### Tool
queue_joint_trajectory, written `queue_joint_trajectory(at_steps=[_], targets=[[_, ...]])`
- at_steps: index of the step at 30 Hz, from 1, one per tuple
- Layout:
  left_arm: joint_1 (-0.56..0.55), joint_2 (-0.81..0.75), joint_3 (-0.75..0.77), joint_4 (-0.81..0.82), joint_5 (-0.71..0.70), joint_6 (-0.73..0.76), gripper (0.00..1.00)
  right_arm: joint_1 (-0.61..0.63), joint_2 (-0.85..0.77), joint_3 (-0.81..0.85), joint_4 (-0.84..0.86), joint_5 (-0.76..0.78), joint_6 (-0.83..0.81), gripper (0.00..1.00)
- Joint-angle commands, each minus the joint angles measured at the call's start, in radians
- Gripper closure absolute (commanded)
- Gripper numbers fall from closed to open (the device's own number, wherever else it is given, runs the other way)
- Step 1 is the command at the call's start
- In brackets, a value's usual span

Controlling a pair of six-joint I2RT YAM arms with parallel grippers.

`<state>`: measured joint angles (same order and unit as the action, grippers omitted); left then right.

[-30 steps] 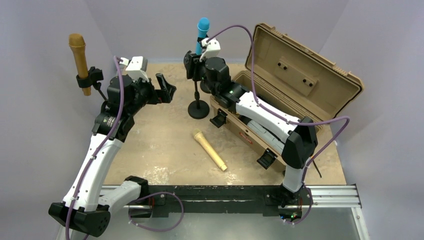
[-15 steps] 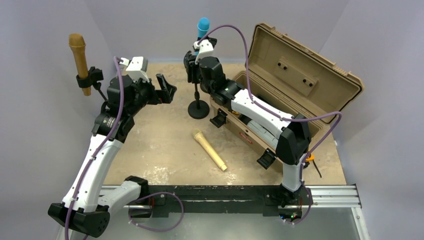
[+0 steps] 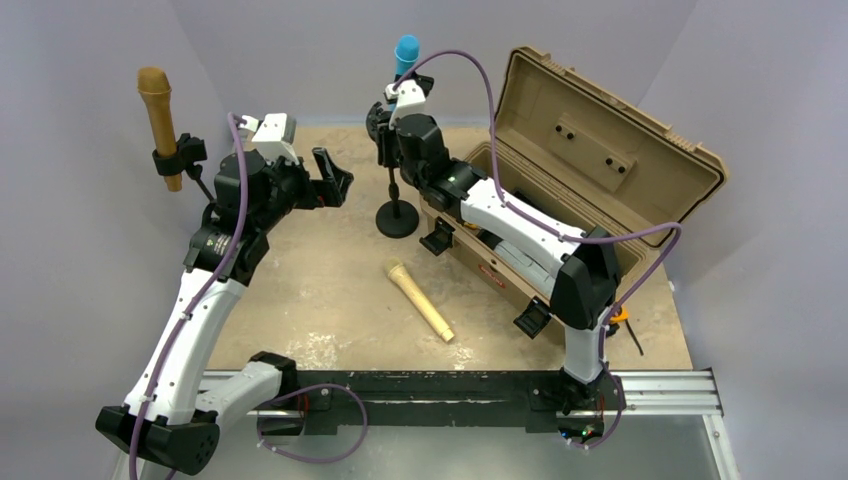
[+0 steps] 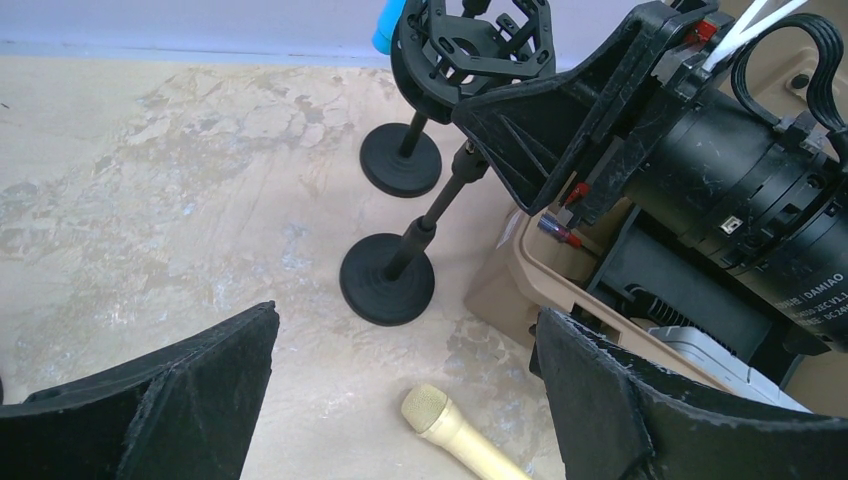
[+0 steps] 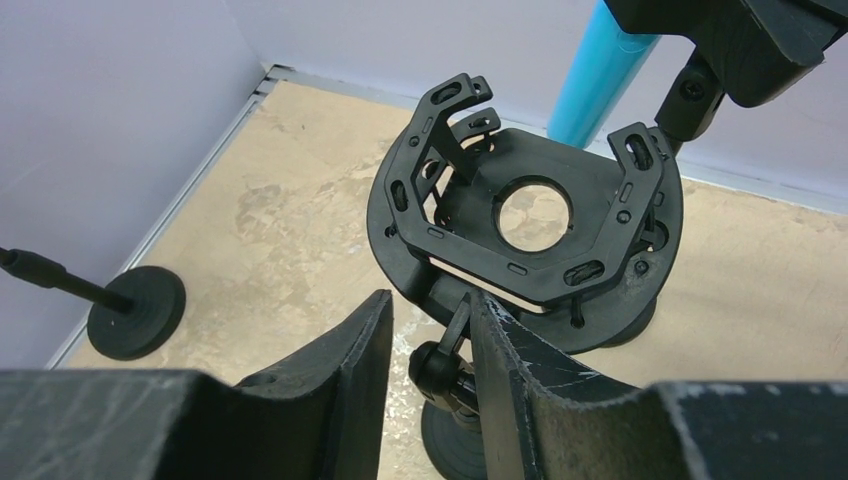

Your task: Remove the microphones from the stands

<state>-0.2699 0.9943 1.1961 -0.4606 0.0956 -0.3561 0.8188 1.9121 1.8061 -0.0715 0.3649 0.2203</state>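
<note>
A blue microphone [image 3: 406,50] stands upright in a stand at the back; its shaft shows in the right wrist view [image 5: 600,75]. A brown microphone [image 3: 157,105] sits in a clip stand at far left. A beige microphone [image 3: 420,298] lies loose on the table and also shows in the left wrist view [image 4: 440,420]. The middle stand [image 3: 397,218] carries an empty black shock mount [image 5: 530,215]. My right gripper [image 5: 430,300] is narrowly open and straddles that stand's joint knob just under the mount. My left gripper [image 4: 408,315] is wide open and empty, hovering left of the stands.
An open tan case [image 3: 600,130] lies at the right, under my right arm. The left stand's round base [image 5: 135,315] sits near the left wall. The blue microphone's stand base [image 4: 400,160] is just behind the middle stand's base [image 4: 387,278].
My right gripper has moved a little down to the top of the middle stand, then stayed still. The left arm has not moved.
</note>
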Motion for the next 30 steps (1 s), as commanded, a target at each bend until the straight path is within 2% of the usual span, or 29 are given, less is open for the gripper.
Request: queue_joint_trajectory(at_steps=[1,8,25,30], targets=[[-0.005,-0.016,0.019,0.029,-0.013,0.009,0.03,0.024,0.037,-0.011,-0.063,0.047,-0.013,0.67],[-0.005,-0.012,0.019,0.027,-0.016,0.011,0.03,0.029,0.044,-0.054,-0.082,0.059,-0.009,0.72],[-0.006,-0.014,0.021,0.025,-0.017,0.011,0.03,0.036,0.019,-0.250,-0.027,0.053,0.023,0.72],[-0.005,-0.014,0.019,0.027,-0.016,0.011,0.03,0.037,0.052,-0.263,-0.008,0.052,0.015,0.73]])
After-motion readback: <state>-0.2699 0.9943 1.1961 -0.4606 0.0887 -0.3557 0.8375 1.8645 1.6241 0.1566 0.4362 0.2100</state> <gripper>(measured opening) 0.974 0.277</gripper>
